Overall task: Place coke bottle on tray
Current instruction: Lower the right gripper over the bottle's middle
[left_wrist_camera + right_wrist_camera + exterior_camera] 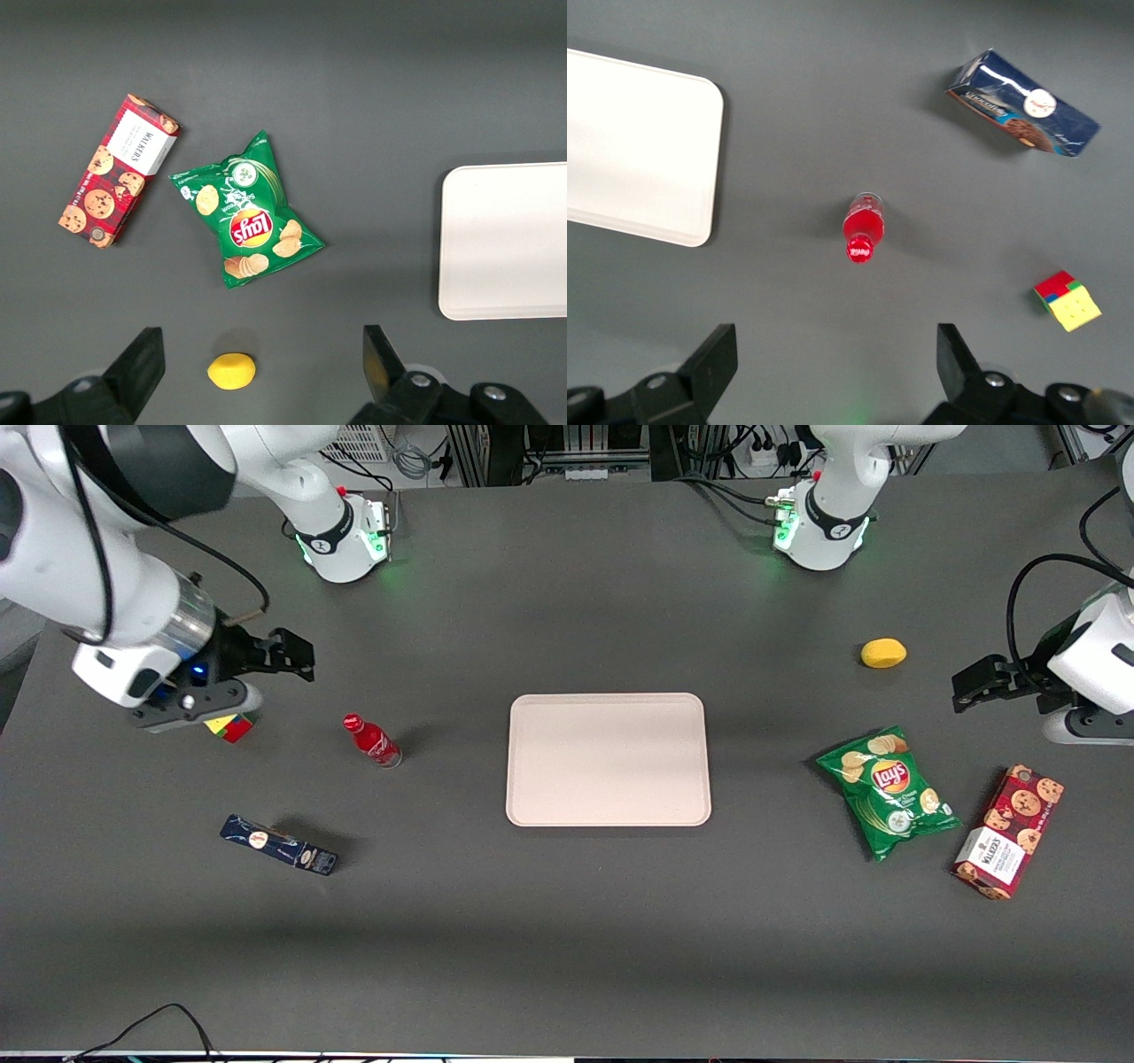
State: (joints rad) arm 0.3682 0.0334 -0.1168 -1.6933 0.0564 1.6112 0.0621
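Observation:
The coke bottle [373, 740] [862, 228] is a small red bottle with a red cap, standing upright on the dark table toward the working arm's end. The pale pink tray [608, 758] [633, 150] [505, 239] lies flat at the middle of the table with nothing on it. My gripper [292, 654] [835, 367] hangs high above the table, farther from the front camera than the bottle and apart from it. Its fingers [716, 356] are spread wide and hold nothing.
A dark blue box [278, 845] [1022, 103] lies nearer the front camera than the bottle. A colour cube [230, 726] [1067, 300] sits under my arm. Toward the parked arm's end lie a lemon [883, 653], a green crisp bag [889, 791] and a biscuit box [1009, 831].

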